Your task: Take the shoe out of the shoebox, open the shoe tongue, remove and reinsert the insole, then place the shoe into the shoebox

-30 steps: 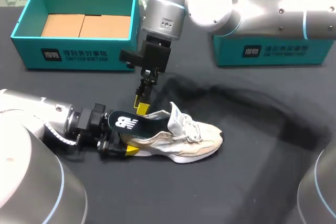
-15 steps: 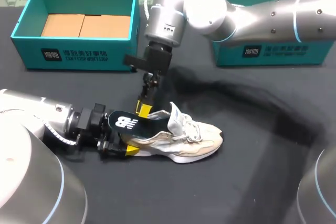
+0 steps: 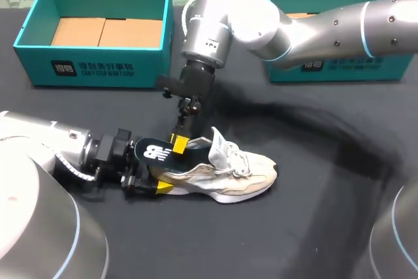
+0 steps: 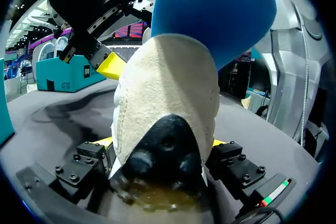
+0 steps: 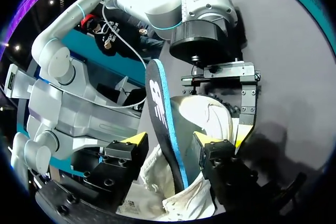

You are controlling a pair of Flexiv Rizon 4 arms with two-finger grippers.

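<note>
A cream sneaker (image 3: 228, 176) stands on its sole on the black table, toe to the right, tongue (image 3: 218, 142) pulled up. Its dark, blue-edged insole (image 3: 155, 153) sticks out of the heel opening. My left gripper (image 3: 151, 174) is shut on the heel; in the left wrist view the heel (image 4: 168, 103) fills the space between the left gripper's (image 4: 160, 145) fingers. My right gripper (image 3: 177, 143) comes down from above, open. In the right wrist view the insole (image 5: 163, 124) stands on edge between the right gripper's (image 5: 168, 140) yellow tips, with a small gap on each side.
A teal shoebox (image 3: 98, 70) with a cardboard floor stands at the back left. A second teal box (image 3: 339, 66) is at the back right, partly behind my right arm. Bare black table lies in front of and to the right of the shoe.
My right gripper has come down a little onto the insole's raised end, and its fingers have narrowed around it. The shoe and my left arm have not moved.
</note>
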